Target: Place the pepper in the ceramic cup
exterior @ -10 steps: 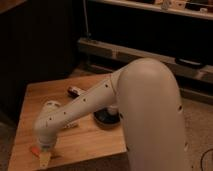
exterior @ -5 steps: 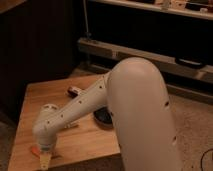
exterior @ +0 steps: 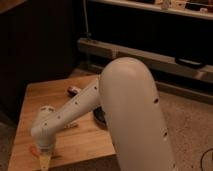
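A white robot arm (exterior: 131, 115) is reaching from the lower right of the frame to the lower left corner of a wooden table (exterior: 35, 100). There its gripper (exterior: 45, 161) is pointing down, jaws wide apart and holding nothing, with the orange pepper (exterior: 33, 149) lying just to its left. Compared with a second ago, the arm's bulky elbow is farther left in the frame and hiding more of the black bowl (exterior: 98, 118), while the gripper is a little lower.
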